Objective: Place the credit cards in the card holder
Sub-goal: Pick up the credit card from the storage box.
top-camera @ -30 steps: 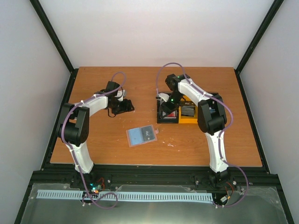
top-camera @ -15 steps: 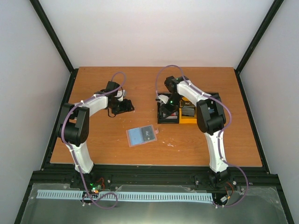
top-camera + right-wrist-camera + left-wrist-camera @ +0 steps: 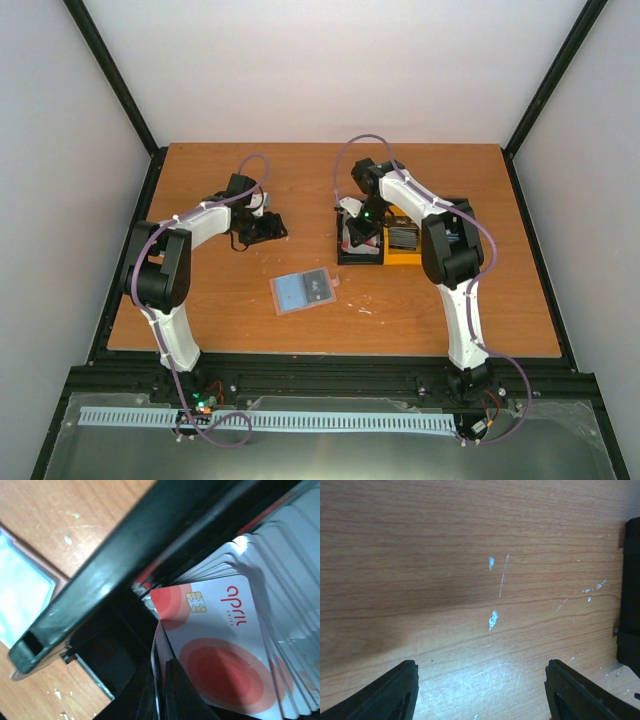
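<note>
Credit cards (image 3: 280, 605) stand on edge, packed in a row, inside the black bin (image 3: 125, 565). My right gripper (image 3: 162, 670) is pinched on a card seen almost edge-on, in front of the white-and-red card (image 3: 220, 645). The white-and-red card's printed face looks at the wrist camera, the chip is near its upper left corner, and its long axis runs from top to bottom of that view, a little tilted.

I see the card holder (image 3: 303, 291) lying open and flat on the table (image 3: 220, 300), pale blue side up. Its long axis goes left to right, near the black bin but not touching. A yellow bin (image 3: 405, 255) sits just beside the black one.

My left gripper (image 3: 480, 680) hangs with fingers wide apart over bare scratched wood. White walls (image 3: 330, 70) and a black frame (image 3: 110, 75) surround the table.
</note>
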